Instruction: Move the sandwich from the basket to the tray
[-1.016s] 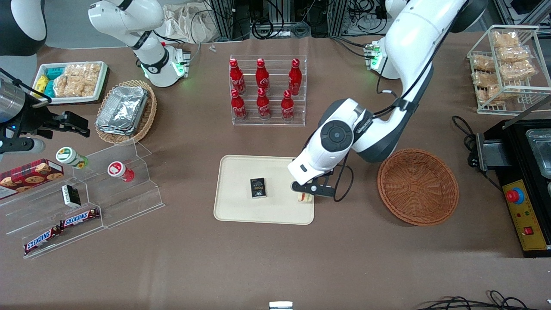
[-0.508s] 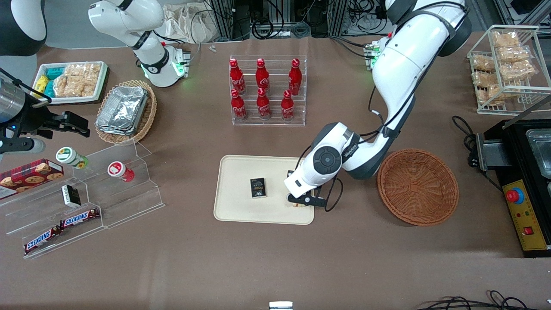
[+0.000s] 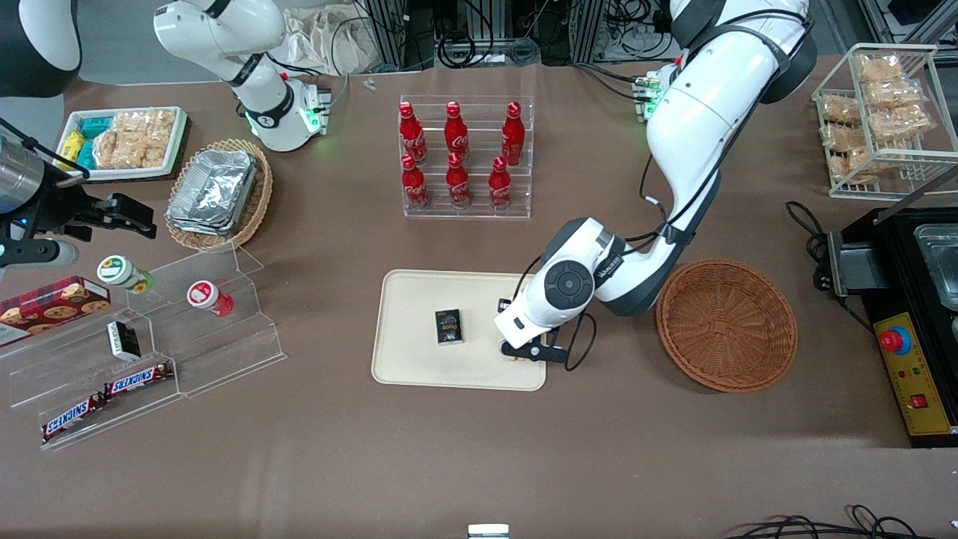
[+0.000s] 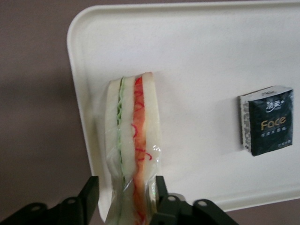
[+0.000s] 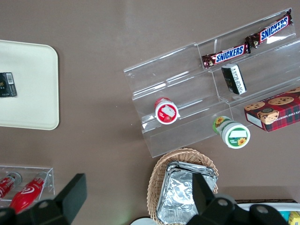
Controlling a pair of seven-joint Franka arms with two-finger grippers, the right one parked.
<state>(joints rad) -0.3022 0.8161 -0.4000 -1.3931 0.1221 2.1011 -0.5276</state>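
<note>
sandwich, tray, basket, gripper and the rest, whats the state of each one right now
sandwich: wrapped, on edge on the tray, between the gripper's fingers
gripper: low over the tray, a finger on each side of the sandwich
tray: holds the sandwich and a dark packet
basket: empty
cola bottles: upright in their rack

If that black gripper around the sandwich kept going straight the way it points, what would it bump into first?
Probably the flat cream-beige tray. The gripper points down at it, opening around the plastic-wrapped triangular sandwich, whose leading edge would touch first, well clear of the small dark tissue packet. The remaining gap is unclear.
</note>
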